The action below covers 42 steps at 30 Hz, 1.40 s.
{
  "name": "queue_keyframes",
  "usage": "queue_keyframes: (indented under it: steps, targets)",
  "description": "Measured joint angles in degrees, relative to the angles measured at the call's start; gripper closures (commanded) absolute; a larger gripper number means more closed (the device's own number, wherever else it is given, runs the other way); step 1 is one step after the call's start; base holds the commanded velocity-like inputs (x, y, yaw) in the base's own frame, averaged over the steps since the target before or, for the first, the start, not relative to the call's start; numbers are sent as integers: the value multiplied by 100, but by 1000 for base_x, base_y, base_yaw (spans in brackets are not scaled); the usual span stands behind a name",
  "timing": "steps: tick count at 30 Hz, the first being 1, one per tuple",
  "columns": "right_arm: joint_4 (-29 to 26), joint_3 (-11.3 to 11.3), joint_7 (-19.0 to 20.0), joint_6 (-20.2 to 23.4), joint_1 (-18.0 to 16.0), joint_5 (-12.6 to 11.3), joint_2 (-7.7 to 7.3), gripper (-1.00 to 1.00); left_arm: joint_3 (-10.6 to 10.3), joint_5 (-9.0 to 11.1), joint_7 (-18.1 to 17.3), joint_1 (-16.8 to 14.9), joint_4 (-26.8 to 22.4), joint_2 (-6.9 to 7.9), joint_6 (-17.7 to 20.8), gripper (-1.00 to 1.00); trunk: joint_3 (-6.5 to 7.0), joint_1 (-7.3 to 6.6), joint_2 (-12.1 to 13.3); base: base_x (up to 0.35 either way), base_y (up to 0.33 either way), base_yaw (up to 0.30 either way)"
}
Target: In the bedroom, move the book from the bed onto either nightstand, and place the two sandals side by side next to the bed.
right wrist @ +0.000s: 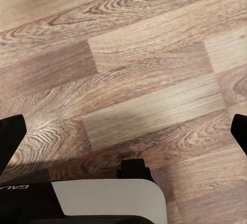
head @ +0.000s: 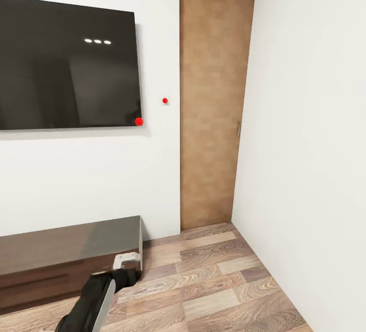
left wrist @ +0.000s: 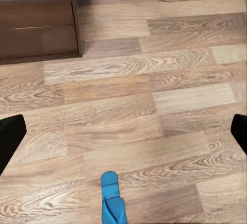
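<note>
One sandal (left wrist: 112, 201) is what we find of the task's things: a bright blue flip-flop lying flat on the wood-plank floor (left wrist: 154, 106) at the lower middle of the left wrist view. Our left gripper (left wrist: 123, 136) has its two dark fingertips spread to the far left and right edges of that view, open and holding nothing, and the sandal lies on the bare planks between and below them, touching neither. Our right gripper (right wrist: 123, 136) is likewise spread wide and empty over bare floor, with part of our own white and black base (right wrist: 110, 201) at the lower left of its view.

We judge the task to be at an early stage: nothing is carried, this sandal is not yet picked up, and from these pictures we cannot tell how the other sandal or the book stands.

Outward from the left gripper, the long dark TV bench (left wrist: 38, 29) fills the upper left of the left wrist view, well apart from the sandal. In the head view our left arm (head: 96, 299) sits at the lower left just beside the bench's end (head: 76, 251), so that corner is the edge to mind. A wall-mounted screen (head: 66, 63) hangs at the upper left, the brown door (head: 213, 108) stands closed at centre, and a white wall (head: 315, 144) closes the right. Open planks run across the lower right, giving us fair room to turn.
</note>
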Motion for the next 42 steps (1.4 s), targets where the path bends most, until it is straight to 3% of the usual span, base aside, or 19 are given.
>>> queue_keyframes:
  steps: [2,6,10,15,18,28,42]
  targets:
    - [0,0,0,0,0,0,0,-100,-3,4,4,-130,173,-15,97,-100,-1,0,0,0,0,0]
    - [0,0,0,0,1,0,0,-100,-9,-21,22,-439,1192,-25,89,-100,-1,0,0,0,0,0]
    - [0,0,0,0,-1,0,0,-100,-11,-39,41,-759,2526,-2,-589,-100,-1,0,0,0,0,0]
    - [0,0,1,0,-1,0,0,-100,-7,-43,44,-810,3266,13,-1235,-100,-1,0,0,0,0,0]
    - [0,0,2,0,-1,0,0,-100,-9,-23,25,-814,3384,14,-1443,-100,-1,0,0,0,0,0]
    - [0,0,5,0,2,0,0,-100,-18,-11,22,-815,3431,8,-1498,-100,-1,0,0,0,0,0]
    - [0,-4,5,0,0,0,0,-100,-17,-9,12,-816,3438,5,-1499,-100,-252,307,-561,0,0,0]
